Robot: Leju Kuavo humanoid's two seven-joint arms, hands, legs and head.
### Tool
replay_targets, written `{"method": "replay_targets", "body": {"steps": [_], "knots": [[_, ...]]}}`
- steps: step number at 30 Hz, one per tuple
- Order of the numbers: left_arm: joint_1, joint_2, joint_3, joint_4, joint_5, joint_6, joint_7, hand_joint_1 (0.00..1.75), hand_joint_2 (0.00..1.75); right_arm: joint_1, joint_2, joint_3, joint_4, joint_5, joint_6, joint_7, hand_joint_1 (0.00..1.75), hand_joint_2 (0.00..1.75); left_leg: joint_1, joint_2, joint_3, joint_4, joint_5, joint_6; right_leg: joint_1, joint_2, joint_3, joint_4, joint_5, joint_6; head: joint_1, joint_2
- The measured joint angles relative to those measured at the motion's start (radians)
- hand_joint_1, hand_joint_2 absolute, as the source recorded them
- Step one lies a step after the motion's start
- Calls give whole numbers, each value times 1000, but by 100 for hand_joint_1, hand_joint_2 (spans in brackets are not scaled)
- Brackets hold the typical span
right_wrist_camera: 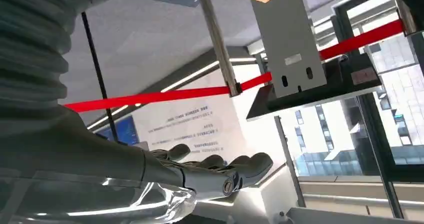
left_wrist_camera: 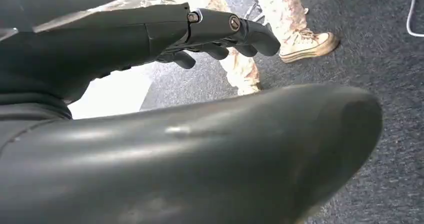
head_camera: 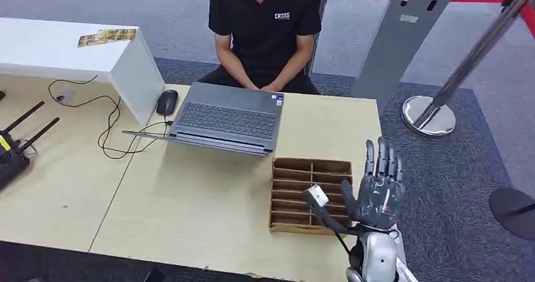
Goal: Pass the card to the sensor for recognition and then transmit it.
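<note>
My right hand (head_camera: 379,190) is raised upright over the table's right front corner, palm facing away from me, fingers straight and apart, holding nothing. In the right wrist view the same hand (right_wrist_camera: 200,171) has its fingers stretched out bare. Just to its left stands a brown slotted cardboard box (head_camera: 291,197); I cannot make out any card in its slots. A small dark part with a white face (head_camera: 318,196) sticks out on a black cable between hand and box. My left hand (left_wrist_camera: 200,31) hangs low above the dark floor, fingers loosely bent, with nothing in it.
A person in a black shirt (head_camera: 265,29) sits behind the wooden table (head_camera: 189,206) at an open grey laptop (head_camera: 227,118) with a mouse (head_camera: 166,101). A white box (head_camera: 76,55) with a yellow printed strip (head_camera: 107,37), cables and a router (head_camera: 12,149) are on the left. A barrier post base (head_camera: 429,115) stands right.
</note>
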State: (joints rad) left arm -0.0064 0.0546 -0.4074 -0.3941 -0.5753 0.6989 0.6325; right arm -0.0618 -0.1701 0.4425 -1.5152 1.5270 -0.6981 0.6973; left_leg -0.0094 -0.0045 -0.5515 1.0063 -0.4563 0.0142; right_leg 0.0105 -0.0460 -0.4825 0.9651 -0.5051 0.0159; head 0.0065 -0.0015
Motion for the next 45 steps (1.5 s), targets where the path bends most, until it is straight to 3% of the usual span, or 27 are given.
{"method": "replay_targets", "body": {"steps": [45], "knots": [[0, 0, -7, 0, 0, 0, -5, 0, 0, -31, 15, 19, 35, -4, 0, 0, 0, 175, 0, 0, 0, 0, 0, 0, 0, 0, 0, 0, 0, 0, 0, 0]]}}
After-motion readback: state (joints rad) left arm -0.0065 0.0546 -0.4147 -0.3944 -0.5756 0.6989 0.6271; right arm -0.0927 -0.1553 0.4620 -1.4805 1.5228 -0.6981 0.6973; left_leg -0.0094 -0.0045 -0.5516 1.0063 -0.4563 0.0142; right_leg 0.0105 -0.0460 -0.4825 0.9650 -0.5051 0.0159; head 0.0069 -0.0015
